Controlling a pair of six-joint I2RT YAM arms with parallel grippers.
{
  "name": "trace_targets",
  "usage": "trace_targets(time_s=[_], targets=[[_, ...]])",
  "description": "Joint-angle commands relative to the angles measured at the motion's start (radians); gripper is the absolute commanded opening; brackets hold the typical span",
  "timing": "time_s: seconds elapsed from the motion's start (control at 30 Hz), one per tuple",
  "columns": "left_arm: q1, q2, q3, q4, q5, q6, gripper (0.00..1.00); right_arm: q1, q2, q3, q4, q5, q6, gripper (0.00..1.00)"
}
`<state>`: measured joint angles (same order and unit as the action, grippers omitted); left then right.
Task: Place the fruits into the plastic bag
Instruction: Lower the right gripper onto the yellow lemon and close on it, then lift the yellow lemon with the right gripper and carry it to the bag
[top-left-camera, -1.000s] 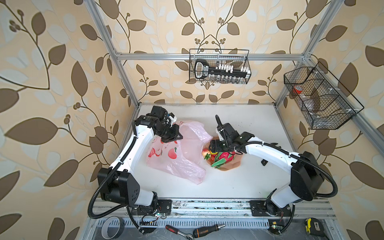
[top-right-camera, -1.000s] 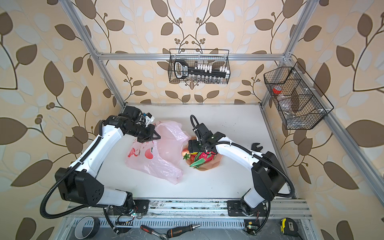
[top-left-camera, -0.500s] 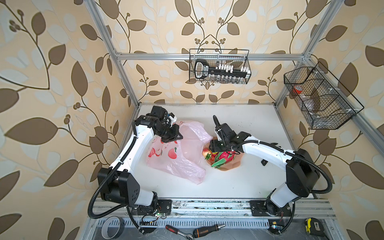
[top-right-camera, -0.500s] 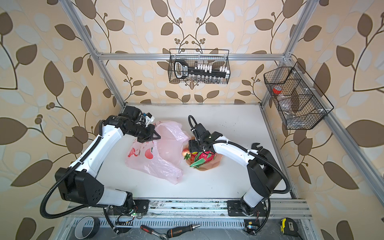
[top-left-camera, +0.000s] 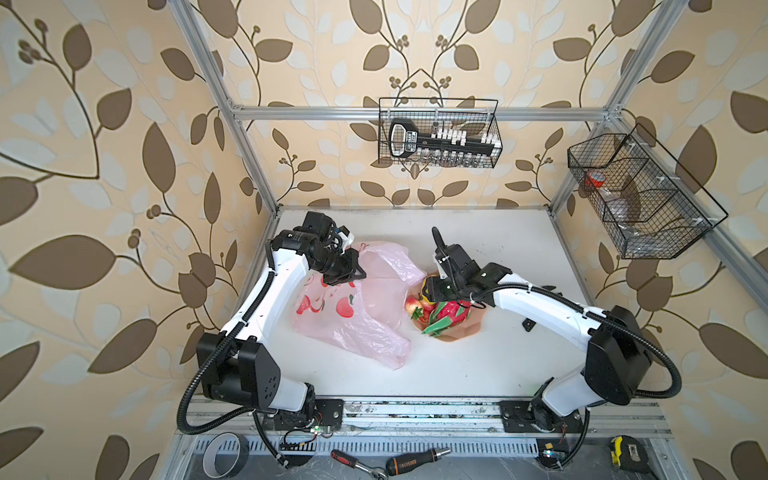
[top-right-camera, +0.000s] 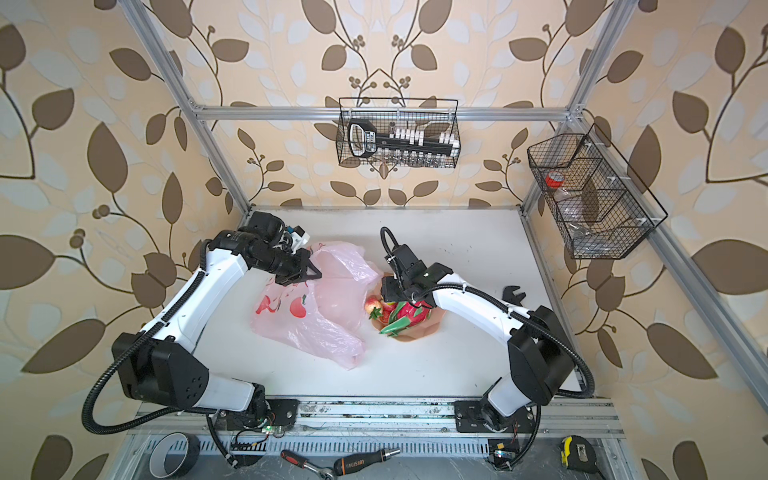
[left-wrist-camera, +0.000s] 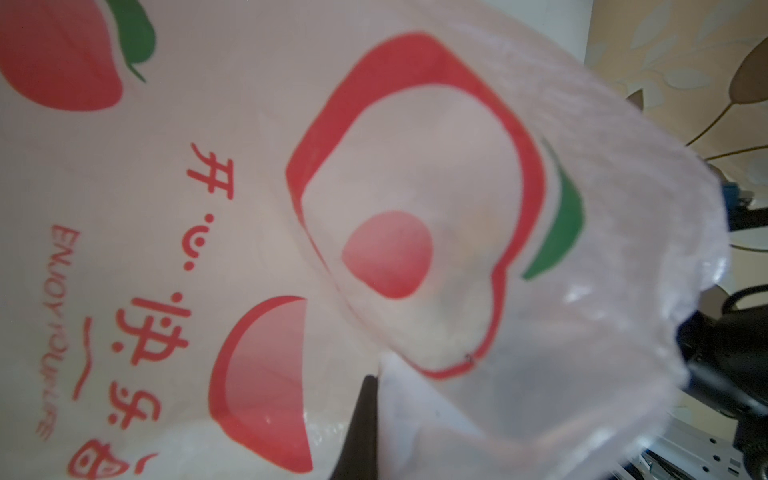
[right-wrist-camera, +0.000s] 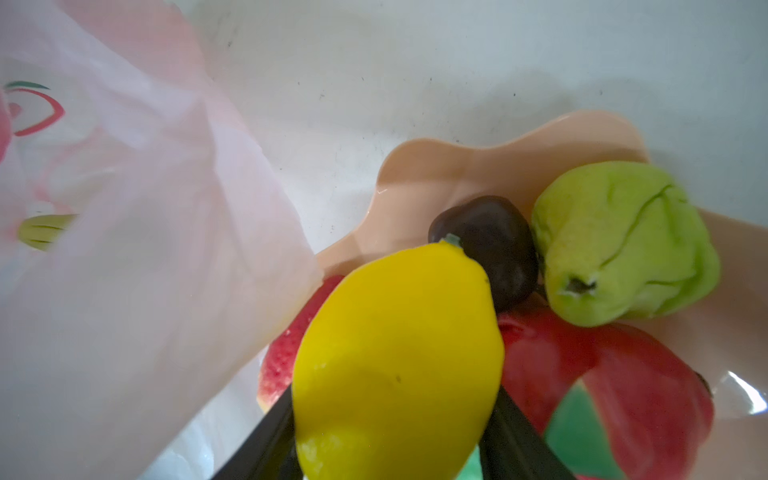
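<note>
Read "ENJOY YOUR LIFE" in red on thin pink plastic bag (left-wrist-camera: 249, 249), pinched in closed left claw (top-left-camera: 351, 277); gripped glossy yellow lemon (right-wrist-camera: 395, 332) inside right claw (right-wrist-camera: 397, 415).

The lemon (right-wrist-camera: 399, 365) covers the tips of the right gripper (top-left-camera: 431, 290) and runs off the right wrist view's edge, as does the dragon fruit (right-wrist-camera: 615, 395). The blurred bag (left-wrist-camera: 374, 166) fills the left wrist view, hiding all but one finger (left-wrist-camera: 365, 419) of the left gripper (top-left-camera: 352, 276).

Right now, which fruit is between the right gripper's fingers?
The yellow lemon: a black finger sits on each side of it. The dark plum, green pear and dragon fruit lie free in the bowl.
</note>
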<state>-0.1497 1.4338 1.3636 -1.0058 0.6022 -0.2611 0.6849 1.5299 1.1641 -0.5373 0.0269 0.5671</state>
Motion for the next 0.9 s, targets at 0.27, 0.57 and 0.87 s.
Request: trace_targets(time_s=[0.27,0.57,0.87], targets=[[0.001,0.034,0.038,-0.017,0.034,0.027,0.00,-0.062,-0.176,-0.064,-0.025,-0.030,0.049,0.50],[0.002,0.040,0.050,-0.032,0.044,0.033,0.00,-0.139,-0.295,-0.168,0.131,-0.285,0.226,0.45],[0.001,0.033,0.063,-0.059,0.053,0.041,0.00,-0.031,-0.469,-0.477,0.556,-0.412,0.705,0.39]])
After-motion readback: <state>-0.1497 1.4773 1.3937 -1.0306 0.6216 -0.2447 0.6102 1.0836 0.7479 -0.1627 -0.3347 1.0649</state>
